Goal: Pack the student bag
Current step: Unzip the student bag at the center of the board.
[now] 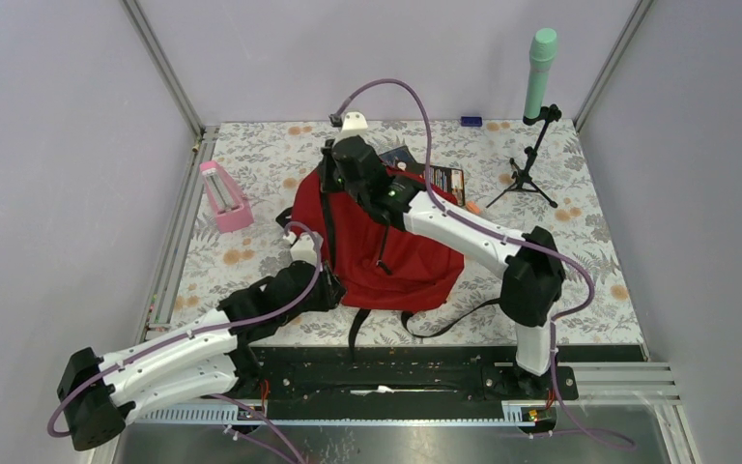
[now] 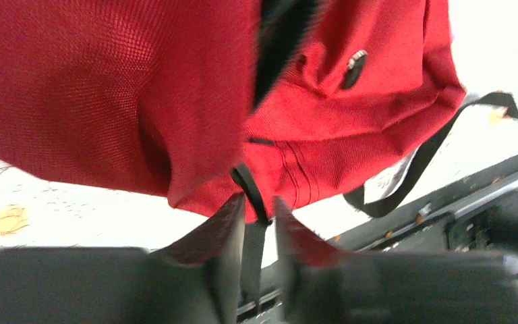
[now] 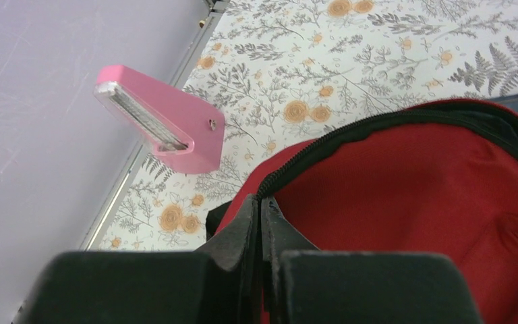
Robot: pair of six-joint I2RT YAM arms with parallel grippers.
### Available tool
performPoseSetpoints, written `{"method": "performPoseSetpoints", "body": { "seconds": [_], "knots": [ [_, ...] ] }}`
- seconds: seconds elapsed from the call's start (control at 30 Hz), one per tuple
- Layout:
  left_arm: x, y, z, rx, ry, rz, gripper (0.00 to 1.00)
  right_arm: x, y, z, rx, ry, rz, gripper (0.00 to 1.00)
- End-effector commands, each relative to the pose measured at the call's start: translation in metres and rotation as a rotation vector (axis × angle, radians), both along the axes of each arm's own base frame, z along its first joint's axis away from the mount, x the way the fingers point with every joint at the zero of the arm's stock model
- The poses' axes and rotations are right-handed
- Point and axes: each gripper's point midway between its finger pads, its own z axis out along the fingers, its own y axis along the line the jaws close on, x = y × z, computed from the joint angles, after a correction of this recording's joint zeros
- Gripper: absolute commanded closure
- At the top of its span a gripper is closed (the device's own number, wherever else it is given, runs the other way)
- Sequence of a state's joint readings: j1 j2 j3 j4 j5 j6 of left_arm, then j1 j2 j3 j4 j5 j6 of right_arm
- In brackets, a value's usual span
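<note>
student bag point(image 1: 386, 256): being kept mid-table point(image 1: 580, 251), its open rim being held up at its eleven o'clock end.
right gripper point(image 3: 262, 212): being pressed together on the bag's black zipper rim.
left gripper point(image 2: 256, 216): being held at the bag's eight o'clock corner; a black strap point(image 2: 251, 192) is being straddled by barely parted fingers, but any pinch is possibly lost in blur.
pink case point(image 3: 168, 128): being left apart, at the bag's nine o'clock.

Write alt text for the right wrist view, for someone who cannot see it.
The right claw, shut, pinches the zipper edge of the red backpack, which fills the lower right. Behind it, a pink case sits on the floral tablecloth beside a pale wall.
</note>
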State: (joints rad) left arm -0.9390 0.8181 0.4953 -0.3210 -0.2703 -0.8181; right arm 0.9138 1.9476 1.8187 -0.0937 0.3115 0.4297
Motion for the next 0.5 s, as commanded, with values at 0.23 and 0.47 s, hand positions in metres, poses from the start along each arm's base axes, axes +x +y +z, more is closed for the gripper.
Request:
{"method": "performPoseSetpoints", "body": {
  "seconds": [0.23, 0.47],
  "knots": [
    [0.003, 0.017, 0.086, 0.075, -0.134, -0.045, 0.09, -0.01, -0.025, 0.023, 0.097, -0.132, 0.021, 0.71],
    [0.042, 0.062, 0.131, 0.228, -0.252, 0.036, 0.01, -0.017, -0.019, -0.014, 0.047, -0.077, 0.088, 0.25]
  ]
}}
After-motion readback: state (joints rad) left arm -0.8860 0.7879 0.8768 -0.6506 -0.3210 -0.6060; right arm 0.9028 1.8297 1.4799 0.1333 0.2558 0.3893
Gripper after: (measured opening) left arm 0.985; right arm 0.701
